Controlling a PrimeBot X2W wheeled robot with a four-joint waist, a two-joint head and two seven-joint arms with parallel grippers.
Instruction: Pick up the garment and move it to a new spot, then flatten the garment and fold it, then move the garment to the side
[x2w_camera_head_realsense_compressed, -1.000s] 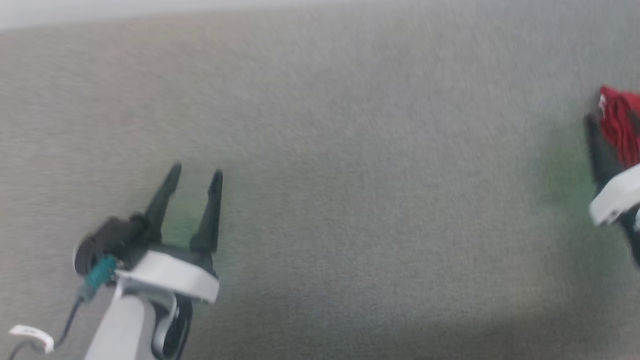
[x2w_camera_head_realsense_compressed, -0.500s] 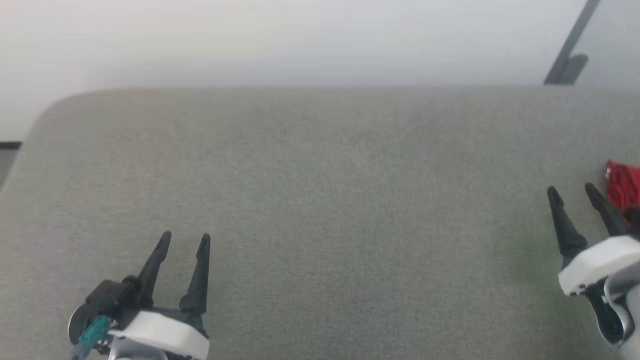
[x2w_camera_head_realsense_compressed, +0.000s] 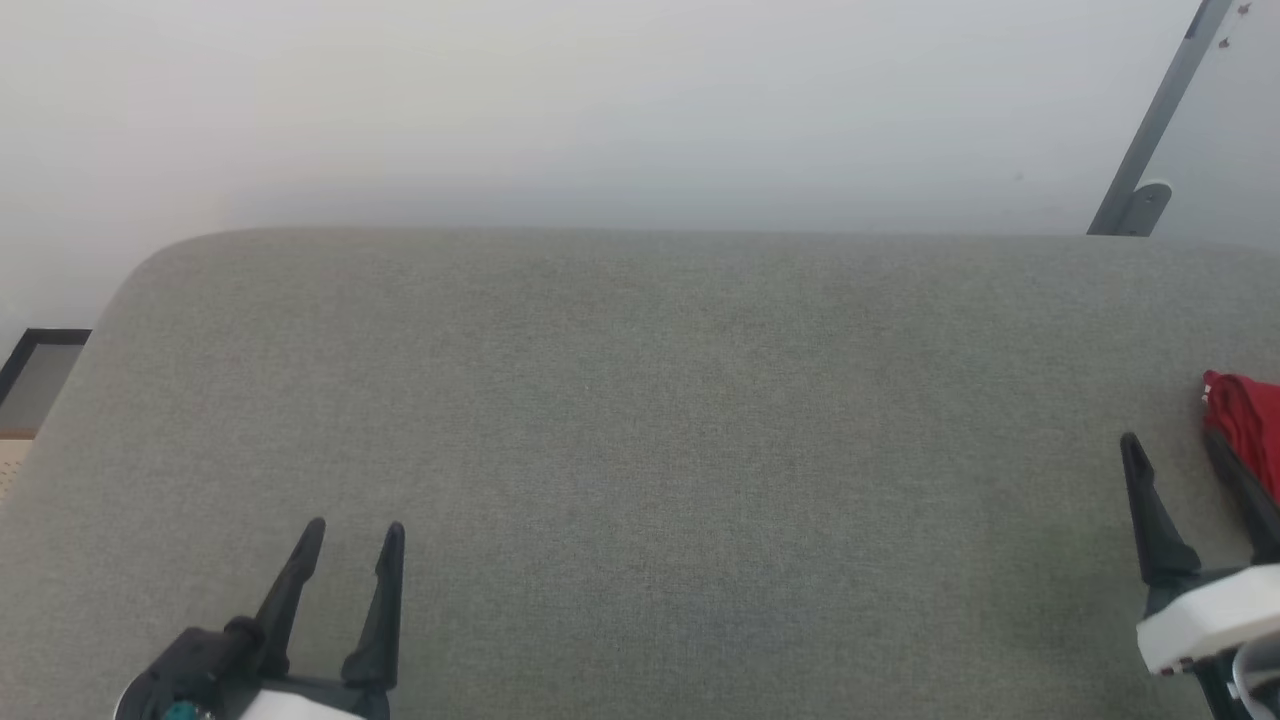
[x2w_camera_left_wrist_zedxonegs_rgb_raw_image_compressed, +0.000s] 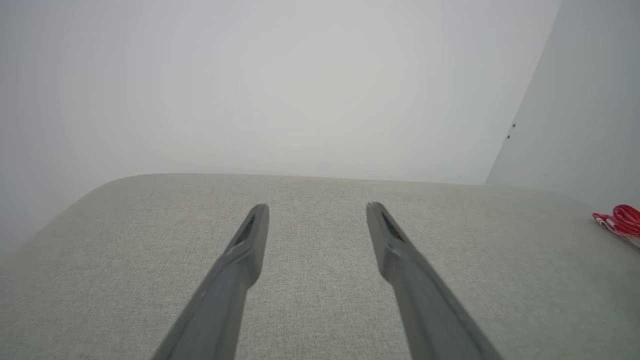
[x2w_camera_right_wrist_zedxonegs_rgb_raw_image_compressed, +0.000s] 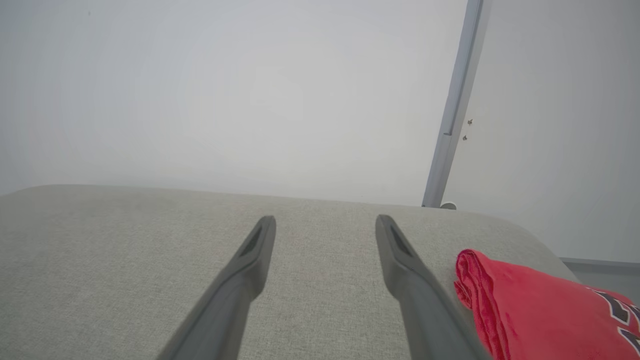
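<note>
Head view: the whole picture has shifted since a second ago and the blur is gone, which is the camera tilting, not the things moving. More white wall (x2w_camera_head_realsense_compressed: 600, 100) now shows above the far edge of the grey padded surface (x2w_camera_head_realsense_compressed: 640, 450).

Left gripper (x2w_camera_head_realsense_compressed: 356, 525), lower left: fingers spread wide, nothing between them.

Right gripper (x2w_camera_head_realsense_compressed: 1172, 440), lower right: equally wide, empty.

Garment (x2w_camera_head_realsense_compressed: 1245, 415): folded red, on the surface at the right edge, just beside the right gripper's outer finger. Contact unclear. Right wrist view shows dark-outlined lettering on it.
</note>
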